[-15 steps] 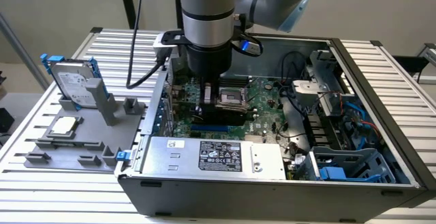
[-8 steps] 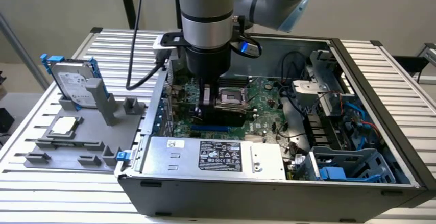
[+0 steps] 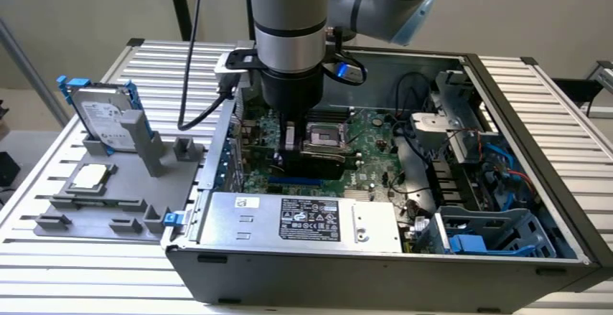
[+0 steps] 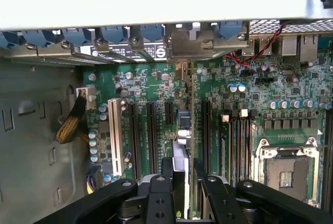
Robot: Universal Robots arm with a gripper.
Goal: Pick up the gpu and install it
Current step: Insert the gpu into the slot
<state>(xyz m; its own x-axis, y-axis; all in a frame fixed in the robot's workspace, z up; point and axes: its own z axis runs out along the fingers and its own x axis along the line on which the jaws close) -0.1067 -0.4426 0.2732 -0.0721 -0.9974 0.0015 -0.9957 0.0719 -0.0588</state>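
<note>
GPU card (image 3: 286,143) stands edge-on inside the open computer case (image 3: 536,107) in the exterior view, low over the green motherboard (image 3: 369,139) and just beside the empty CPU socket (image 3: 324,137), toward the case's rear wall. The gripper (image 3: 287,139) reaches down into the case and clamps the card from above. Outside the case, on the exterior view's left, a grey holder (image 3: 105,200) carries an upright hard drive (image 3: 103,118) and a flat CPU chip (image 3: 89,177).

In the wrist view, the gripper (image 4: 182,179) has its black fingers (image 4: 166,169) narrowed onto the GPU card (image 4: 188,130), seen as a thin vertical edge. The card's metal bracket (image 4: 195,44) sits against the case's rear slot row, and the card lines up among the motherboard's (image 4: 151,83) dark expansion slots (image 4: 151,130), beside the CPU socket (image 4: 285,169).
</note>
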